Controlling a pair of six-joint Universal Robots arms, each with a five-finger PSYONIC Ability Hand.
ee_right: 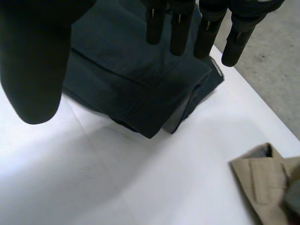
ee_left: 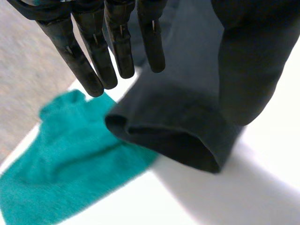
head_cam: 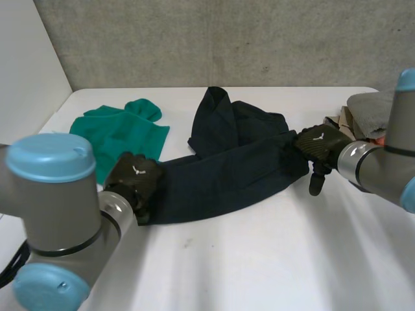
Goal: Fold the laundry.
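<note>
Nearest, my left arm (head_cam: 52, 194) ends in the left hand (head_cam: 134, 178) on the leg end of long dark-navy cloth trousers (head_cam: 240, 162) lying across the white surface (head_cam: 259, 259); my right hand (head_cam: 321, 144) is at their waist end. Left wrist: fingers (ee_left: 93, 56) straight, apart from thumb, over the open cuff (ee_left: 173, 136). Right wrist: fingers (ee_right: 180, 28) straight, unclamped, above the waist corner (ee_right: 154, 108). Best next: pinch both ends evenly, keeping cloth taut.

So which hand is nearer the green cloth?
Left. The left hand is at one end of the dark garment, right beside the green cloth; the right hand is at the opposite end, well away.
</note>
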